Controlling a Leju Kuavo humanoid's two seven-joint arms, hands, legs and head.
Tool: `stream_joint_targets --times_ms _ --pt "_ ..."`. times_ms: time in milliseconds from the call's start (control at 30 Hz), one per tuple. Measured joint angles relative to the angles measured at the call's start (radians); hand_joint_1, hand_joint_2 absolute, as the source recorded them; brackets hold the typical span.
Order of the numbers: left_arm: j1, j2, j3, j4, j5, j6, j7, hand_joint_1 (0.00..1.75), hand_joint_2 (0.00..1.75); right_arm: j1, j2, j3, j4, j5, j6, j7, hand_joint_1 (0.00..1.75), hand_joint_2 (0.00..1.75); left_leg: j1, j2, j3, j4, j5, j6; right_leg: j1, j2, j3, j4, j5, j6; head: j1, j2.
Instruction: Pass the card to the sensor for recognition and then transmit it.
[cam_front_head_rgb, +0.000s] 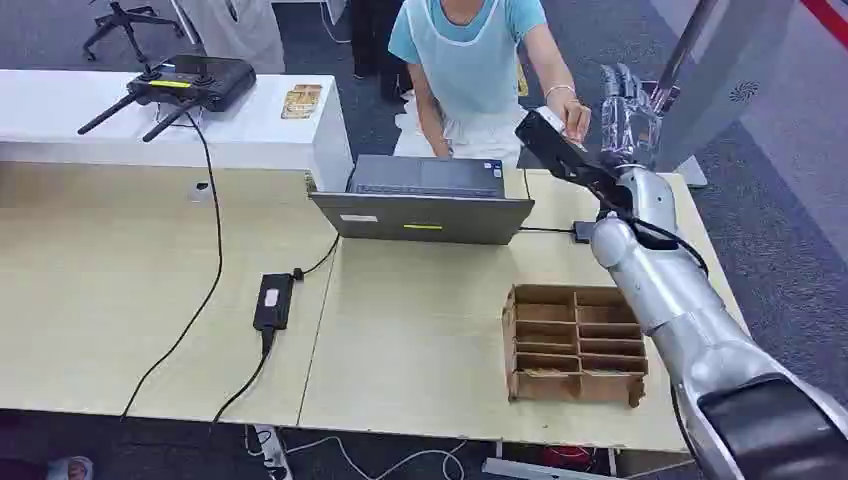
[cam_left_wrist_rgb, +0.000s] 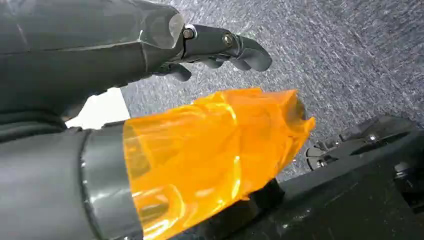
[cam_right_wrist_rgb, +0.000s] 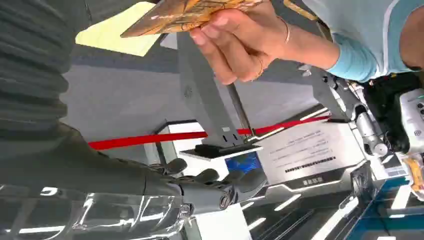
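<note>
Right hand (cam_front_head_rgb: 628, 118) is raised beyond the table's (cam_front_head_rgb: 420, 330) far edge, fingers apart and empty. Beside it, a person's hand (cam_right_wrist_rgb: 240, 47) pinches the card (cam_right_wrist_rgb: 185, 15), seemingly taking it. Risk: lowering the arm early could knock the card loose. Left hand (cam_left_wrist_rgb: 215, 47) hangs low, fingers loosely curled, empty.

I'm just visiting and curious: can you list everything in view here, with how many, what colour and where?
Cards: two, orange-gold, one in a person's hand beside the right hand, one on the white counter.
Laptop: one, grey, far middle of the table.
Box: one, brown, with compartments, near right of the table.
Adapter: one, black, table middle, cabled.
Controller: one, black, on the white counter.
Person: one, light blue top, behind the laptop.
Left hand: dark, over grey floor.
Right hand: raised at the table's far right.
</note>
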Motion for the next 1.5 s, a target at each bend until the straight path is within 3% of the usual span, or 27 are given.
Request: stream_joint_targets --times_ms 200,233,267,300,333,1033,1233,1500 --pt "-0.001 0.0 -0.005 0.0 -0.002 -0.001 0.0 0.0 0.0 0.0 0.002 0.0 0.004 0.0 0.0 0.0 0.0 1.75 0.0 0.0 0.0 0.0 0.0 0.0 0.0 0.0 0.0 0.0 0.0 0.0 0.0 0.0" --pt "-0.001 0.0 -0.006 0.0 -0.006 -0.003 0.0 0.0 0.0 0.0 0.003 0.0 0.005 0.001 0.001 0.0 0.16 1.75 0.0 0.0 0.0 0.0 0.0 0.0 0.0 0.0 0.0 0.0 0.0 0.0 0.0 0.0" --pt "-0.001 0.0 -0.008 0.0 -0.011 -0.004 0.0 0.0 0.0 0.0 0.005 0.0 0.007 0.002 0.001 0.0 0.63 1.75 0.0 0.0 0.0 0.0 0.0 0.0 0.0 0.0 0.0 0.0 0.0 0.0 0.0 0.0" --pt "-0.001 0.0 -0.009 0.0 -0.015 -0.006 0.001 0.0 0.0 -0.001 0.005 0.0 0.008 0.003 0.001 0.0 1.41 1.75 0.0 0.0 0.0 0.0 0.0 0.0 0.0 0.0 0.0 0.0 0.0 0.0 0.0 0.0" --pt "-0.002 0.0 -0.015 0.0 -0.024 -0.012 0.002 0.0 0.0 -0.002 0.008 0.0 0.012 0.003 0.002 0.0 1.75 1.75 0.0 0.0 0.0 0.0 0.0 0.0 0.0 0.0 0.0 0.0 0.0 0.0 0.0 0.0" --pt "-0.014 -0.001 -0.111 0.0 -0.141 -0.065 0.001 0.0 0.0 -0.044 0.046 -0.003 0.065 0.019 0.005 -0.014 1.75 1.75 0.0 0.0 0.0 0.0 0.0 0.0 0.0 0.0 0.0 0.0 0.0 0.0 0.0 0.0" --pt "-0.025 -0.006 -0.173 0.0 -0.224 -0.109 -0.009 0.0 0.0 -0.05 0.068 -0.005 0.075 0.017 -0.011 -0.025 1.75 1.75 0.0 0.0 0.0 0.0 0.0 0.0 0.0 0.0 0.0 0.0 0.0 0.0 0.001 0.0" --pt "-0.025 -0.01 -0.212 0.0 -0.238 -0.11 -0.016 0.0 0.0 -0.049 0.082 -0.077 0.066 -0.132 -0.055 -0.095 1.75 1.75 0.0 0.0 0.0 0.0 0.0 0.0 0.0 0.0 0.0 0.0 0.0 0.0 0.0 0.0"
